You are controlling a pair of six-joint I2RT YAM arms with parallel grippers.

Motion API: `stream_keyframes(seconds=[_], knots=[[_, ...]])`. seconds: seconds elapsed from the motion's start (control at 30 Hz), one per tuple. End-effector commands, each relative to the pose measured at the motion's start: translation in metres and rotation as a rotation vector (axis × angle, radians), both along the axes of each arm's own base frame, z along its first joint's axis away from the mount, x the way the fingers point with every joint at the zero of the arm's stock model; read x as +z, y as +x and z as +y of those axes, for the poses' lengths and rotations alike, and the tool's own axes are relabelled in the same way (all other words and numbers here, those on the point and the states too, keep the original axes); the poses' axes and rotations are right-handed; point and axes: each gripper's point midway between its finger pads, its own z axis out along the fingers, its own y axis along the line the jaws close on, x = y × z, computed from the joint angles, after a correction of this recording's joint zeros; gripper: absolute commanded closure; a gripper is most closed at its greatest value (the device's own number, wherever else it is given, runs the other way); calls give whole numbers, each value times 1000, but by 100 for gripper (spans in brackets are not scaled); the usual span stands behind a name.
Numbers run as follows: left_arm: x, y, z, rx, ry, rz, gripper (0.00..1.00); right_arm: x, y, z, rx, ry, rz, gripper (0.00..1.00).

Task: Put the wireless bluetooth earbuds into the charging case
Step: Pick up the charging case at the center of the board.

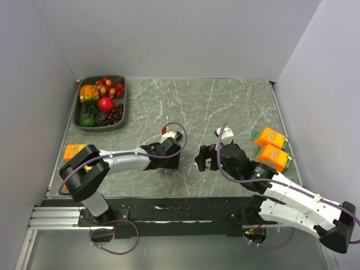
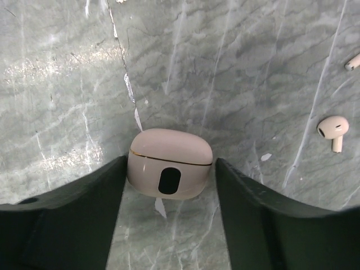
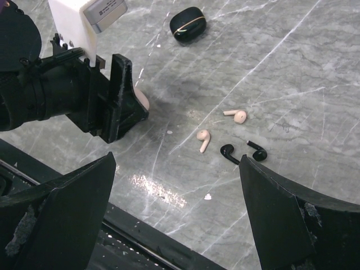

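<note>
Mix-up is looming: left jaws are bracketing a pale pink case, gripped or not I cannot tell, while the black charging case is sitting untouched, and wide-open right jaws are hovering over black earbuds lying beside pink earbuds.

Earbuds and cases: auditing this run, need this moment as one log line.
left gripper: around closed pink case, grip unclear | right gripper: open, empty | black earbuds: on table | black case: closed, untouched
</note>
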Motion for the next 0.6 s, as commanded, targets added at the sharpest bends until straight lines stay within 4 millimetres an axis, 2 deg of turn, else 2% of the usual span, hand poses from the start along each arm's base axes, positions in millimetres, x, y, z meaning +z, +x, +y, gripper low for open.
stream_keyframes(seconds=[0.0,0.13,0.4,0.57], knots=[[4,3,2,44,2,-16,26,2,1,-4,-21,17,-9,0],[12,6,5,31,17,-41,23,1,1,-3,-18,22,-10,0],[11,1,4,-21,57,-34,30,-1,1,-5,-27,18,-7,0],[13,-2,6,-35,61,-42,28,-2,1,-5,-26,16,-5,0]])
